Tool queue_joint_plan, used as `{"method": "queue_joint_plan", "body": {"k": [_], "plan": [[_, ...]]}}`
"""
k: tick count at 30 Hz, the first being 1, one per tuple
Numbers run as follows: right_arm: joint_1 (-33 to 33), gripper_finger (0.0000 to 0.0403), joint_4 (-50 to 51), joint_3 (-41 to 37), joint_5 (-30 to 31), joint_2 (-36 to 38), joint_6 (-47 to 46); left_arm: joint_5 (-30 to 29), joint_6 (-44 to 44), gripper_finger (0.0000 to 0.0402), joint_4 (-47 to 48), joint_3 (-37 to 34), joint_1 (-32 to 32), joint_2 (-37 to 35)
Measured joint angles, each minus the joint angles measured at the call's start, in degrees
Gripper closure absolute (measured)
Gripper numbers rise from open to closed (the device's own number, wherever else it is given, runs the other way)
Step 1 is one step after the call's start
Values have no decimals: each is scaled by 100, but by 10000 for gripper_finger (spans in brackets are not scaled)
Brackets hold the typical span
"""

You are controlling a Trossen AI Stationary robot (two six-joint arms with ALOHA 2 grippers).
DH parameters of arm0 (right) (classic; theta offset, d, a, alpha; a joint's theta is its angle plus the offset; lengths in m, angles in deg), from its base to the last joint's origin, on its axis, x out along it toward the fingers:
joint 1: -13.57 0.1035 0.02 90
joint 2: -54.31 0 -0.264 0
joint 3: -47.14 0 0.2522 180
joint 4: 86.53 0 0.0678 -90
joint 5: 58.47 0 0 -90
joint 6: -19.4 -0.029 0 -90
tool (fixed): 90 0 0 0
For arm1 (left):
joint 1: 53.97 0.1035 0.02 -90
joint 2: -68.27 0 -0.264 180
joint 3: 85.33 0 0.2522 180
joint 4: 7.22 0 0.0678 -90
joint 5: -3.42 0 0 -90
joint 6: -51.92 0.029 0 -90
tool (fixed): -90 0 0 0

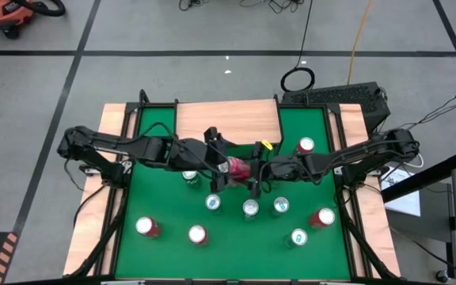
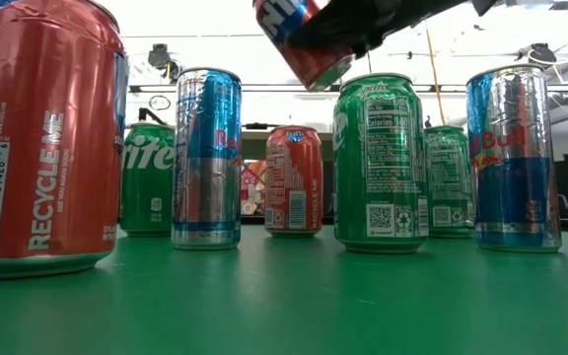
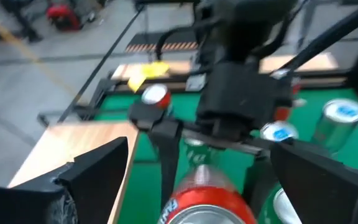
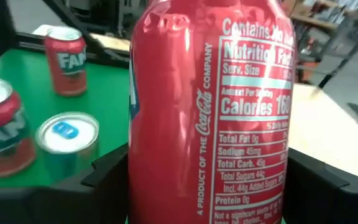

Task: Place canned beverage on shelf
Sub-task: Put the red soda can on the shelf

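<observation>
Green is the colour of the table (image 1: 236, 257) I am working over from far away. Closest to me stand two red cans (image 1: 147, 227) near the left side. Another red can (image 1: 323, 217) and a silver and blue can (image 1: 298, 237) stand near the right side. A bit farther back, three cans with shiny tops (image 1: 250, 207) stand in a row across the middle. All of these sit on the green top, well apart from each other. Past that row, both arms meet over the middle of the table. The red drink can (image 1: 237, 167) is up in the air there, tipped over to one side, not touching the table. The right gripper (image 1: 248, 169) is squeezing it, with one dark finger (image 4: 107, 177) pressed on each side of the can. The left gripper (image 1: 222, 166) is right beside it on the other side. Its two fingers (image 3: 98, 168) are spread wide, and I can see gaps between them and the can, so it has let go. Farther back on the right, one more red can (image 1: 305, 146) stands by itself, and a small yellow thing (image 1: 265, 145) lies near it. Farthest from me is the shelf (image 1: 228, 119), a light wood board at the back edge of the table. The red drink can hangs just in front of it and is not on it yet.
</observation>
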Motion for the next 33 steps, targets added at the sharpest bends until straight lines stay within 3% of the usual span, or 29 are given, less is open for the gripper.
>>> {"method": "queue_joint_plan", "body": {"k": [9, 16, 23, 33], "plan": [[-71, 109, -100, -295, -825, 482, -10, 606, 719, 11, -7, -4, 0, -338], [-367, 110, -2095, -893, -1979, 346, -287, 1203, 1030, 11, -142, -7, 140, -622], [-545, 110, -2958, -949, -2838, 94, -304, 1536, 1136, 11, 23, -9, 287, -604], [-659, 110, -2976, -949, -3137, 88, -306, 1758, 1150, 11, 29, -222, 299, -558]]}}
